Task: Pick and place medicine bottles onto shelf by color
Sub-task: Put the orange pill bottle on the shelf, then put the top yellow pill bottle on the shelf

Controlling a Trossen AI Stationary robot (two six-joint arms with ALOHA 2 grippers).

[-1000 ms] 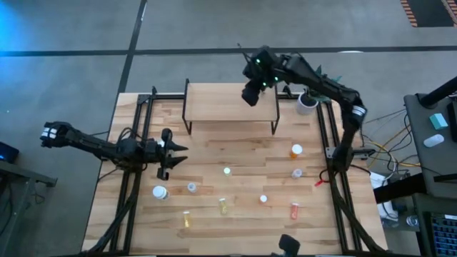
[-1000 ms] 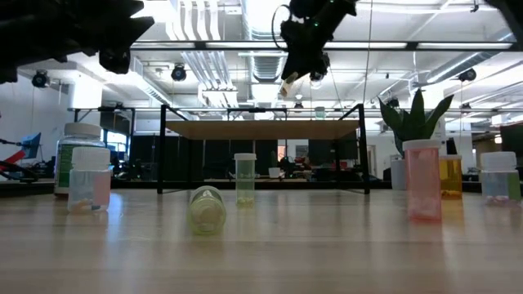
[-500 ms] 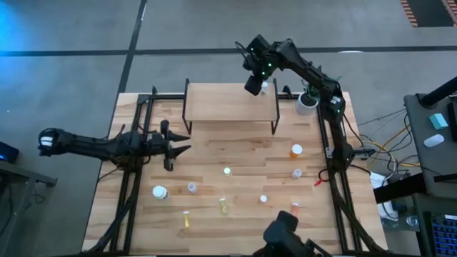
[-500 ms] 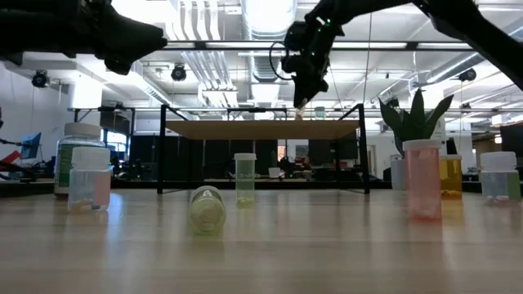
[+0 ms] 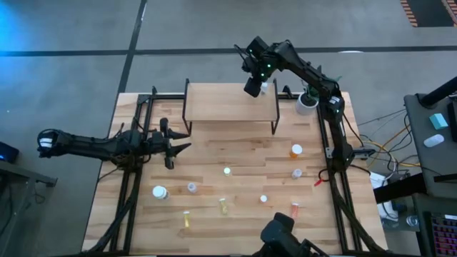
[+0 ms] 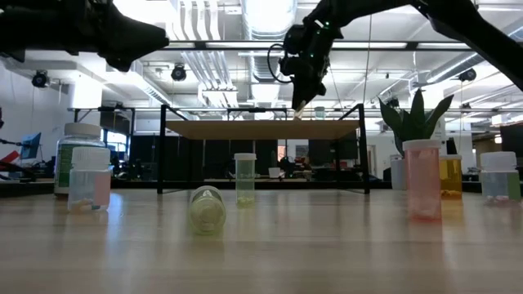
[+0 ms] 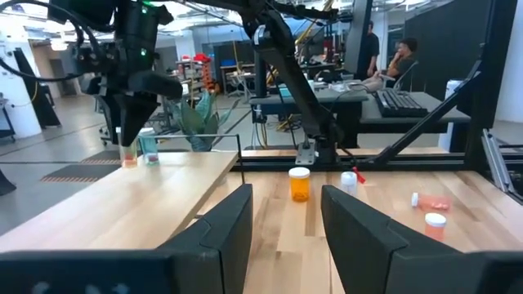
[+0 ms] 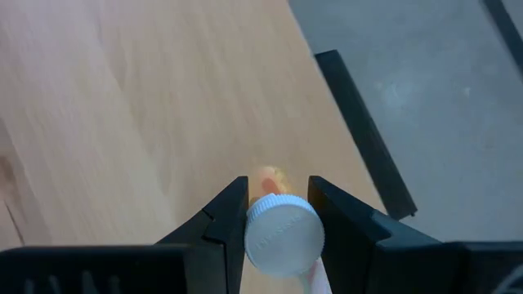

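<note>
Barely anything has shifted in the last half second: the right gripper (image 5: 255,87) still hangs over the far right corner of the shelf (image 5: 221,103), fingers clamped on a white-capped orange pill bottle (image 8: 284,232) held just above the light wood top. One second ago that arm sat slightly nearer the shelf's middle. The left gripper (image 5: 173,143) has stayed put over the table's left side, its fingers (image 7: 221,233) spread apart around nothing.

On the wooden table (image 5: 243,160) the remaining bottles are scattered across the near half: an amber bottle (image 5: 295,150) at the right, a large white bottle (image 5: 159,192) at the left, a yellowish bottle lying on its side (image 6: 207,209). A potted plant (image 6: 413,122) stands at the far right corner. Behind lies a workshop with ceiling lights and a seated person (image 7: 400,61).

From the left wrist view, one small bottle (image 7: 137,149) already on the shelf is too small to tell its colour.
</note>
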